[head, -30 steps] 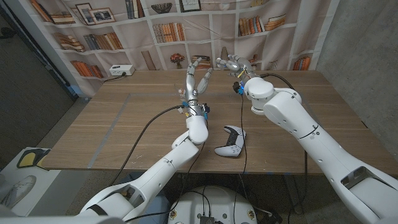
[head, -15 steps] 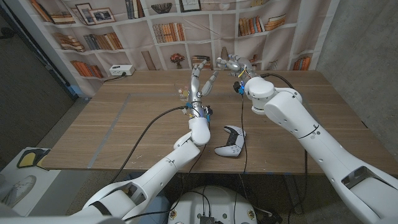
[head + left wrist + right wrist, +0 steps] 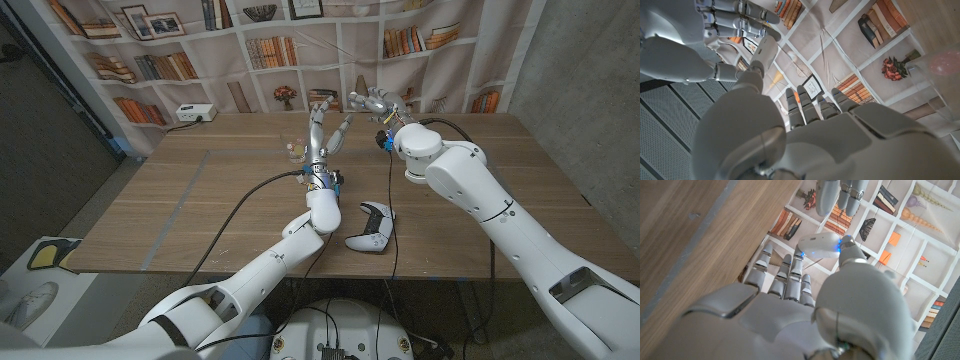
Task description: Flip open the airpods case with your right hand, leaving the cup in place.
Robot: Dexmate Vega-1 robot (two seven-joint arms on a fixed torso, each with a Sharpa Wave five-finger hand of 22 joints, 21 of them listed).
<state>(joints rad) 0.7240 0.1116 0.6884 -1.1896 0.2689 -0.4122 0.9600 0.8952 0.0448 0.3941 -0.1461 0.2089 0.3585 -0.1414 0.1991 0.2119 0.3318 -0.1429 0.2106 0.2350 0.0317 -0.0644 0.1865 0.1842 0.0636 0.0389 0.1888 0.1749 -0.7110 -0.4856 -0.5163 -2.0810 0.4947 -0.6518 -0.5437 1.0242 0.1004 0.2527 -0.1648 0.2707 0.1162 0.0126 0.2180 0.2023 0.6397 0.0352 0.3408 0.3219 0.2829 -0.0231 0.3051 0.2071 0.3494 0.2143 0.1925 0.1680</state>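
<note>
The white airpods case is up in the air, lid down, against the tip of my right hand's thumb; the other fingers reach up beside it. In the head view my right hand hovers over the table's far edge. My left hand stands just left of it, fingers straight and apart, holding nothing; its fingertips hang close to the case. The clear cup stands upright on the table just left of my left wrist and shows again as a blurred cup.
A white game controller lies on the wooden table near the front, between my two forearms. A white power strip sits at the far left edge. A bookshelf backdrop hangs behind the table.
My left hand has shifted a little to the right, towards my right hand, uncovering the cup. The right hand has barely moved.
</note>
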